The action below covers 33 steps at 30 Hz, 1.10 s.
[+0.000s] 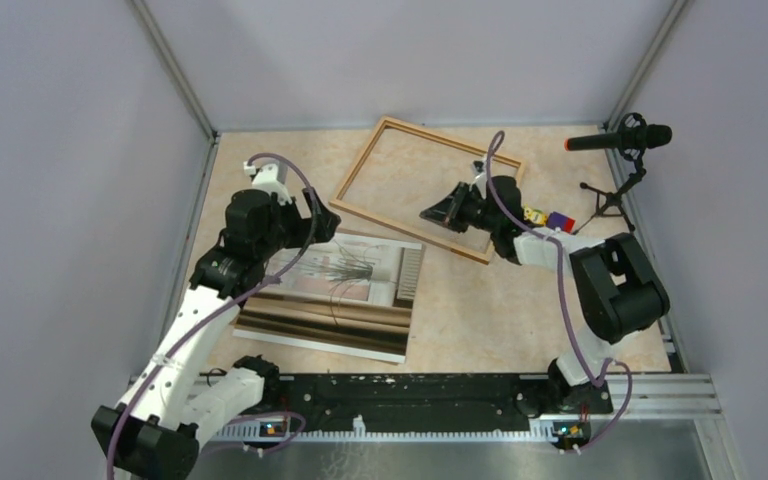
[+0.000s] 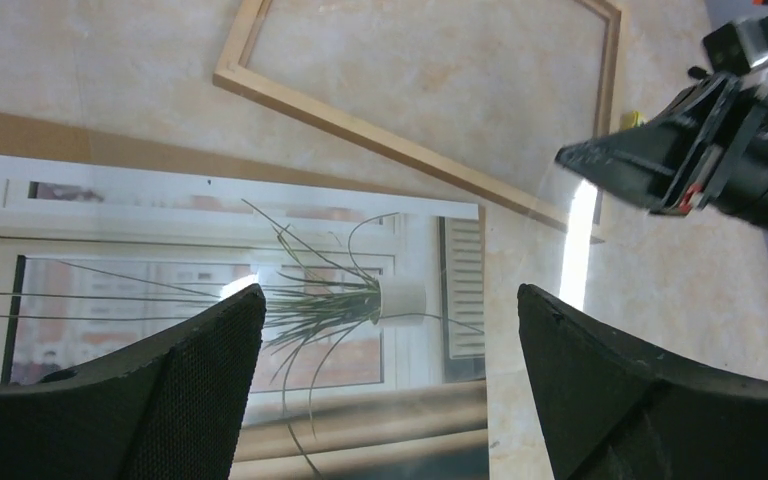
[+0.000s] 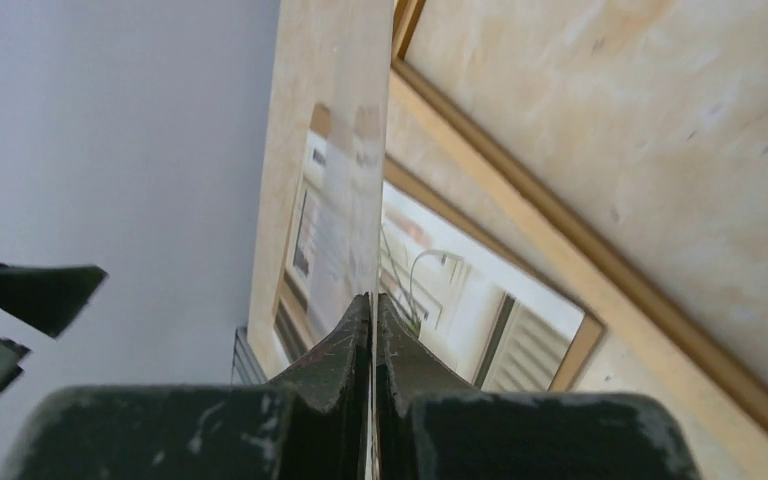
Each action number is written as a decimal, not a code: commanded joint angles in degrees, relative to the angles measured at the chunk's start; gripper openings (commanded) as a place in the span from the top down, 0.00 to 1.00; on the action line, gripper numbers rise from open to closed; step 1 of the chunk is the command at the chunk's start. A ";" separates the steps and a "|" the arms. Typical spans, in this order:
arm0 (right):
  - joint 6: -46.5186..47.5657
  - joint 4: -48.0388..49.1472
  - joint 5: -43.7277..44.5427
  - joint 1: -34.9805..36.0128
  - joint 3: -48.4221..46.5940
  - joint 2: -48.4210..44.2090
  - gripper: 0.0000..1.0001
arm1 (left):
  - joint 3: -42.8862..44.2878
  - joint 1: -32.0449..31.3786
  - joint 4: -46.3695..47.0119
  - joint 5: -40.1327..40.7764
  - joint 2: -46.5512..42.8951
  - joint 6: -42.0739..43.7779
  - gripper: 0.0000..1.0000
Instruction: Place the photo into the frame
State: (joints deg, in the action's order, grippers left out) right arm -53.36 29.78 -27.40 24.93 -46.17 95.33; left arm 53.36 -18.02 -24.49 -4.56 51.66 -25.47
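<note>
Right tool [image 3: 372,300] pinched shut on a clear sheet [image 3: 345,200] by the frame [image 1: 358,160]; left tool [image 2: 390,292] wide open over the photo [image 2: 230,195].

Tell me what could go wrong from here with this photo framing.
1. The right claw pinches the clear sheet by one edge only, so it may slip or flex.
2. That sheet is held over the frame and could knock its rail.
3. The open left claw hovers above the photo; a poor descent might crease it.

Left gripper [image 2: 390,292], jaws apart, above photo [image 2: 110,270]
</note>
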 commanded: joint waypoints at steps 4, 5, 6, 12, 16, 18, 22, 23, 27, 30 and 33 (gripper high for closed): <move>3.62 -7.05 -0.21 -7.49 -11.56 4.31 1.00 | 5.21 -0.17 0.81 -4.64 6.80 0.69 0.01; 2.94 -6.93 -0.32 -8.49 -12.50 5.42 1.00 | 5.78 -0.24 1.16 -5.01 8.60 0.69 0.01; 1.97 -6.59 -0.50 -9.55 -13.53 6.58 1.00 | 6.35 -0.18 1.58 -5.41 9.50 0.69 0.01; -0.56 -7.62 1.76 -12.96 -20.50 12.08 1.00 | 11.56 -0.41 3.85 -7.38 19.58 2.89 0.01; -3.06 -5.45 2.65 -14.62 -21.75 14.26 1.00 | 15.63 -1.60 4.32 -3.07 25.46 6.26 0.01; -3.53 -4.78 3.18 -15.13 -22.27 15.24 1.00 | 16.29 -1.65 5.00 -1.67 27.32 6.61 0.01; -2.63 -5.11 4.18 -15.88 -24.44 17.23 1.00 | 16.17 -1.67 5.73 0.45 28.66 7.10 0.01; -2.58 -4.79 4.64 -16.14 -24.62 17.48 1.00 | 16.15 -1.67 5.50 1.71 28.86 7.06 0.01; -2.86 -3.27 7.87 -16.89 -24.75 18.16 1.00 | 16.23 -1.62 3.92 7.81 29.95 5.10 0.01; -3.72 -2.29 9.89 -17.10 -24.91 18.98 1.00 | 16.03 -1.62 3.41 12.29 30.36 3.74 0.01; -3.66 -3.07 12.46 -17.11 -25.05 18.94 1.00 | 14.96 -1.60 3.35 16.25 30.24 2.30 0.01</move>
State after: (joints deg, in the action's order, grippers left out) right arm -56.73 23.62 -19.94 8.56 -68.38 113.82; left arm 67.40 -19.57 -21.87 4.23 81.54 -21.04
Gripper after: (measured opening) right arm 0.004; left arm 0.987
